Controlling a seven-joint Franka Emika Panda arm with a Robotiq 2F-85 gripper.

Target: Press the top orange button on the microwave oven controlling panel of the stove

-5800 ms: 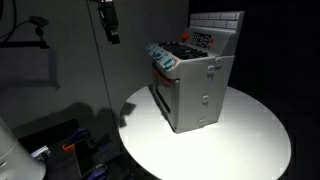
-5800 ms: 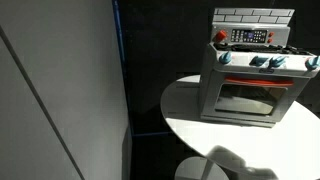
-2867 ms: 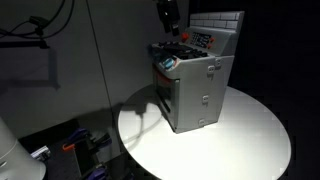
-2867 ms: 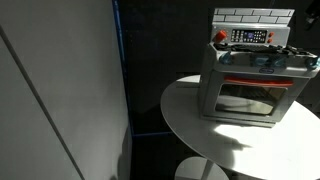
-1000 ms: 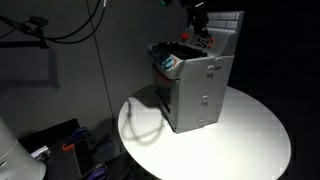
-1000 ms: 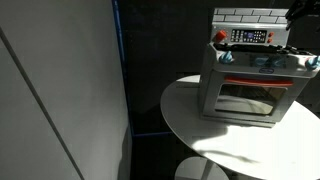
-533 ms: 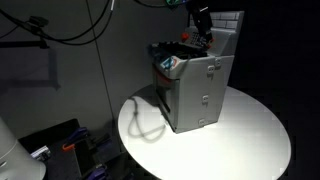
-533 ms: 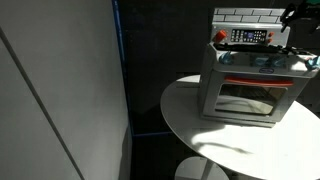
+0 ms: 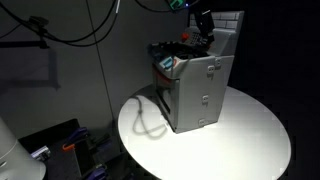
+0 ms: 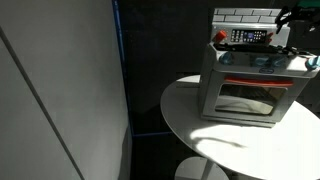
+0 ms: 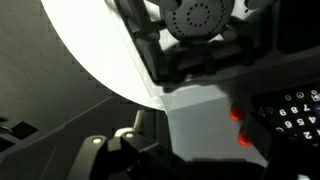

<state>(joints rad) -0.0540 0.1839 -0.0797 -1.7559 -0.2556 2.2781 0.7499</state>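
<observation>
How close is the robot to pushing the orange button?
Done: the gripper is up at the stove, near its panel. In hand: aiming; the wrist view shows the orange buttons close by. Left: the press itself, since I can't see it touching a button yet.

Panda arm enters from the top edge; gripper tilted downward (finger spacing unreadable, dim).
</observation>
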